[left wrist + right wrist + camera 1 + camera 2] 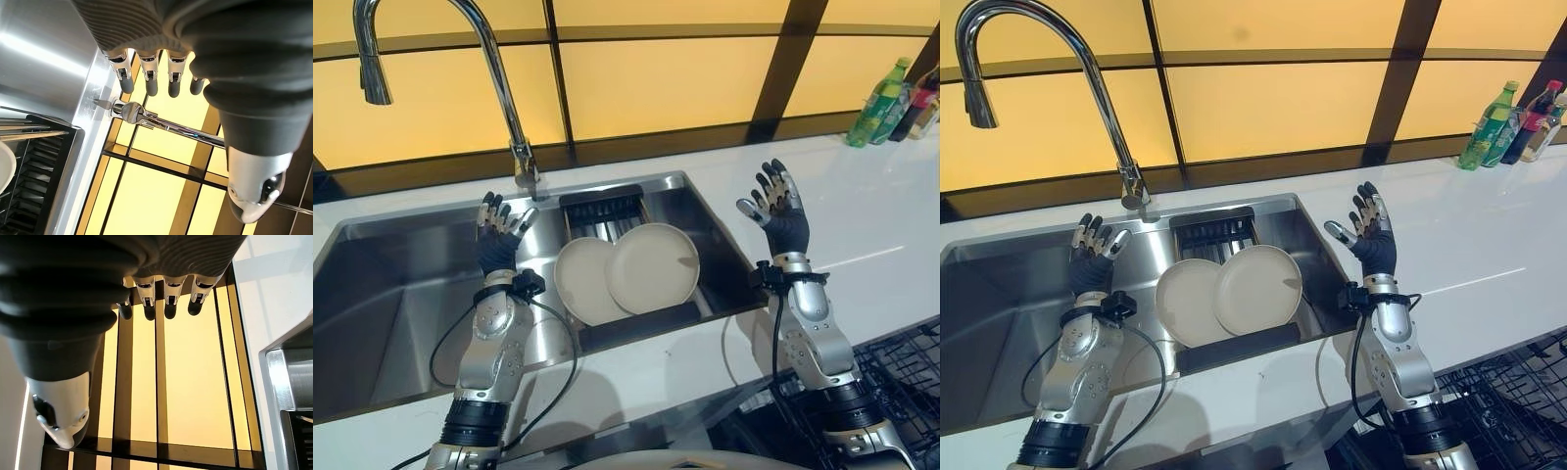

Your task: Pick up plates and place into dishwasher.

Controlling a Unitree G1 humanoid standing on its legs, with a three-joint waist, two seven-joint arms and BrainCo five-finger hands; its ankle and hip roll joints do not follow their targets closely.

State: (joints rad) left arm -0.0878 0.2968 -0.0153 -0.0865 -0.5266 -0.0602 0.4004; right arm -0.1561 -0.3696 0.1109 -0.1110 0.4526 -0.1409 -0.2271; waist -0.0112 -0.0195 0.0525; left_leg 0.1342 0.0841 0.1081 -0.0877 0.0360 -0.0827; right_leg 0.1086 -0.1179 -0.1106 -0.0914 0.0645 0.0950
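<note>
Plates [628, 272], two round cream ones, leaned overlapping in the sink [401, 294]. I saw my left hand [497, 240] raised over the sink and my right hand [781, 211] beside it, both spread and empty.

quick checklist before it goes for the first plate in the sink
1. Left hand empty, fingers straight: ok.
2. Right hand empty, fingers straight: ok.
3. Two round cream plates leaning in the dark dish rack inside the steel sink, nothing covering them: ok.
4. Front plate overlaps the one behind, so take the front one first: ok.
5. Tall curved steel faucet stands behind the left hand, apart from the plates: ok.
6. Black wire dishwasher rack at lower right, free slot for a plate: cannot tell.
</note>
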